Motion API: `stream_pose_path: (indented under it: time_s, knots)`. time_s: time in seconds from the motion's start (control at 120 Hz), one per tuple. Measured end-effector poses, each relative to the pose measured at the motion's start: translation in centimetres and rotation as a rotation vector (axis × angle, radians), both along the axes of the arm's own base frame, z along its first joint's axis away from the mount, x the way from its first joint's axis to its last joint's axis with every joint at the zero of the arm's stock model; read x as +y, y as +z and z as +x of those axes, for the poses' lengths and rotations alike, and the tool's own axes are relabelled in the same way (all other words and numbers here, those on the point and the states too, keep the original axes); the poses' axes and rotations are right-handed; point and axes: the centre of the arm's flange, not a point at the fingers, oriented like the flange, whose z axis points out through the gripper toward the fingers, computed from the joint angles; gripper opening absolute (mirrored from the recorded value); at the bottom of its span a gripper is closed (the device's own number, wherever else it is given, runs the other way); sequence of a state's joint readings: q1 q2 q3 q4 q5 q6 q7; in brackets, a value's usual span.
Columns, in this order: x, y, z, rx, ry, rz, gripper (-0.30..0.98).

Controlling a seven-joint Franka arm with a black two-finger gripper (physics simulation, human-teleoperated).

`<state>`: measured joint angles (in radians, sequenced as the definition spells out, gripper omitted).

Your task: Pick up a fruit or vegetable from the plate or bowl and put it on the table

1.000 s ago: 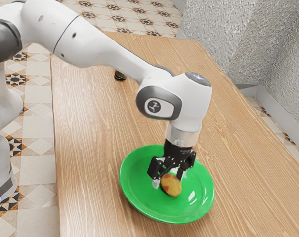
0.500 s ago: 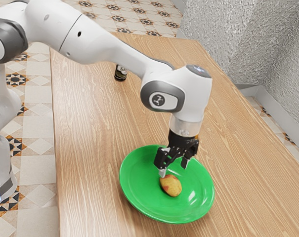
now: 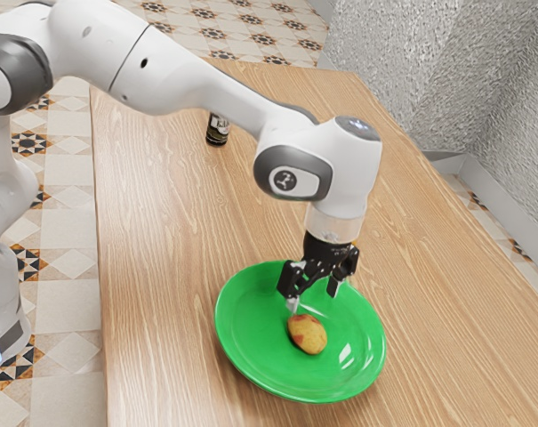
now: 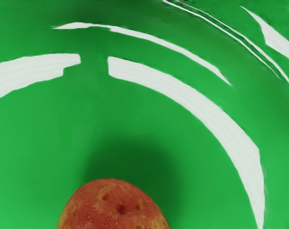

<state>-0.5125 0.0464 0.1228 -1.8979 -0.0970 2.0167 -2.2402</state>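
Tiled floor [image 3: 68,311], past the table edge on the plate's exterior-view-left side. Rough pale wall [image 3: 446,71], well apart from the plate, toward the exterior view's upper right. Wood table [image 3: 188,205], under the plate. White arm [image 3: 180,76], comes in from the exterior view's upper left, its hand end over the plate. Green plate [image 3: 251,311], round, shiny, raised rim, on the table. Black gripper [image 3: 313,298], above the plate, pointing down, fingers apart, nothing clamped. Dark bottle, pale label [image 3: 217,131], upright, well apart from the plate, toward the exterior view's upper left, top hidden by arm. Task item: red-yellow potato-like piece [image 3: 308,334], lying on the plate near its middle, one fingertip close by; contact can't be told.
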Motion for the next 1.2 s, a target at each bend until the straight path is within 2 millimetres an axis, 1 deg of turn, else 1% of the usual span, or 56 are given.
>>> stream_pose_path:
  time_s: [0.317, 0.558, 0.708, 0.925, 1.2]
  knots:
    - [-1.4, 0.0, -0.6, -0.001, -0.036, -0.001, 0.69]
    - [-1.5, -2.0, 0.1, 0.013, -0.033, 0.006, 0.69]
    - [-2.0, -3.4, 0.5, 0.023, -0.032, 0.000, 0.69]
    - [-1.6, -4.8, 1.1, 0.040, -0.017, -0.024, 0.69]
    - [-2.2, -6.2, 1.4, 0.052, -0.027, -0.034, 0.69]
